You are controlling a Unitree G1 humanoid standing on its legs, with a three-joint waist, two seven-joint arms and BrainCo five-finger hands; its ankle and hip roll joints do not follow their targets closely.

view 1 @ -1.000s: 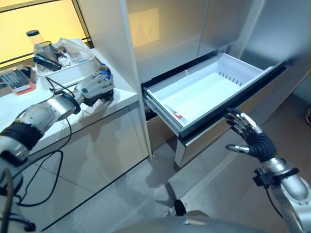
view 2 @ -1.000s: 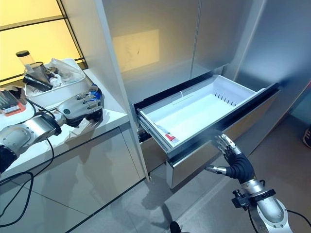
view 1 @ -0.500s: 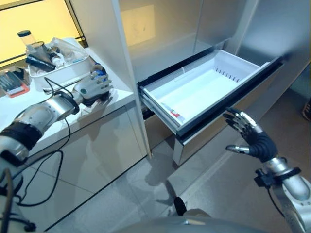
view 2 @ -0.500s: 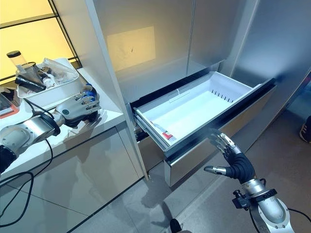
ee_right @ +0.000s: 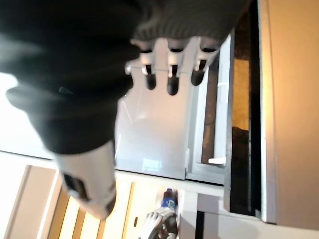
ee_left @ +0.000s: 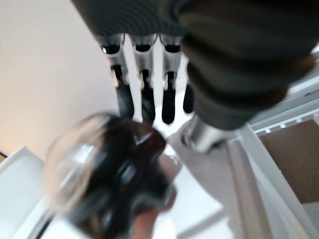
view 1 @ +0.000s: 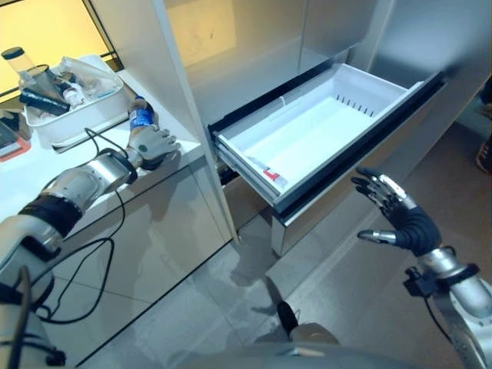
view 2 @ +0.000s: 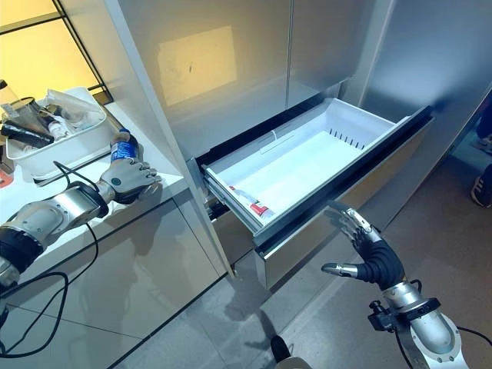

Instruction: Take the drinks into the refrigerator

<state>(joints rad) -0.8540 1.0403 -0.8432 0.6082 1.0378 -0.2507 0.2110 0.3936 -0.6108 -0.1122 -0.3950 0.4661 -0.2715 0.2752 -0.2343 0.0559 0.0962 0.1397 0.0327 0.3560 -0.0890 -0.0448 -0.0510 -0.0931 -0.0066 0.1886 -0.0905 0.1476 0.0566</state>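
A dark drink bottle with a blue label [view 1: 139, 117] lies on its side at the white counter's [view 1: 54, 173] front corner, with my left hand [view 1: 154, 144] curled round its bottom end. The left wrist view has the bottle [ee_left: 117, 181] below the fingertips [ee_left: 144, 94], to the left of the thumb. The refrigerator's drawer [view 1: 377, 127] is pulled out, its white bin holding only a small red-and-white packet [view 1: 270, 174]. My right hand [view 1: 400, 219] hangs open in front of the drawer's front panel, apart from it. Its fingers [ee_right: 169, 74] point toward the bin.
A white tray [view 1: 73, 123] with several bottles and bags sits at the counter's back left. A tall white cabinet panel [view 1: 154, 61] stands between the counter and the refrigerator. Grey floor [view 1: 231, 307] lies below the drawer.
The camera has swung left to right. The bottle still lies on its side, and more of it now shows beyond my left hand. The right hand has barely moved.
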